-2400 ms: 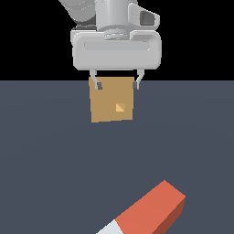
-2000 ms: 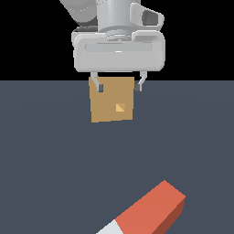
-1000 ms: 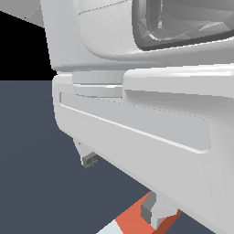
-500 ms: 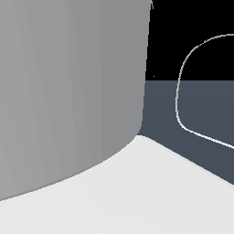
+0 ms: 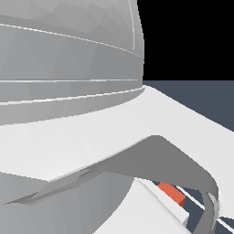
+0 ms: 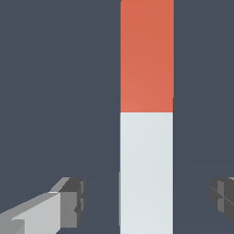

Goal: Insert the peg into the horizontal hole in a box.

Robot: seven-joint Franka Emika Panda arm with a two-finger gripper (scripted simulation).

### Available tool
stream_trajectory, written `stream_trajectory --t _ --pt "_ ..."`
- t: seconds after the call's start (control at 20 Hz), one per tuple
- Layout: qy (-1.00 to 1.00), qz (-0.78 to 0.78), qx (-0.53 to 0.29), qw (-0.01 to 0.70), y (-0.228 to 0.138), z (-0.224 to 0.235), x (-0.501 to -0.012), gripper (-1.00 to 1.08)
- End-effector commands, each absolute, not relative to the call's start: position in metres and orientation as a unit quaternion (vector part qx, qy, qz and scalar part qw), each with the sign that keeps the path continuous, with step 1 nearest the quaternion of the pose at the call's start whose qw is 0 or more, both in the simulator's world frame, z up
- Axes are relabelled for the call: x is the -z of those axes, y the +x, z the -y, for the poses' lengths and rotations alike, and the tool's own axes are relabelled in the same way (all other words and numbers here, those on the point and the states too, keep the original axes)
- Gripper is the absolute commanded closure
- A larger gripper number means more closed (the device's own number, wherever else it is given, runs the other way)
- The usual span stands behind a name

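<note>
In the wrist view the peg lies on the dark floor, with its orange-red part point(image 6: 146, 55) and its white end section point(image 6: 146, 169) in line. My gripper point(image 6: 148, 201) is open. One finger point(image 6: 68, 208) and the other finger point(image 6: 224, 199) stand on either side of the white section, with gaps to it. In the exterior view the arm's grey-white body point(image 5: 68, 91) fills most of the picture. Only a small orange-red piece of the peg point(image 5: 172, 194) shows under it. The box and its hole are hidden.
Dark grey-blue floor point(image 5: 205, 105) shows at the exterior view's right and all around the peg in the wrist view point(image 6: 55, 91). Nothing else shows.
The arm has moved away from the box toward the peg and the camera. Its body now blocks the exterior view, so the box no longer shows.
</note>
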State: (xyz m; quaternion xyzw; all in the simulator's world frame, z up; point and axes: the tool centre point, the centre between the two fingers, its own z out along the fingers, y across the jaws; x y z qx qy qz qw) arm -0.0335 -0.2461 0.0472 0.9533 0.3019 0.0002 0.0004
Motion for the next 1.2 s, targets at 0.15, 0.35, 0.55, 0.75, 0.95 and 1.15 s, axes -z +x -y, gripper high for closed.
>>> stream_trajectory --t 0.15,0.35,0.55,0.75,0.95,1.15 --pt "0.954 -0.300 0.000 0.000 -0.035 0.246 -0.022 -0.92" --pt "0.954 -0.300 0.000 0.000 -0.034 0.246 -0.018 -0.92" --pt "0.954 -0.300 0.000 0.000 -0.034 0.246 -0.018 1.08" --pt "0.954 -0.300 0.000 0.000 -0.034 0.246 -0.018 1.08" --pt "0.954 -0.301 0.000 0.000 -0.034 0.246 -0.018 1.08" --pt "0.949 -0.315 0.000 0.000 -0.027 0.240 -0.019 1.08"
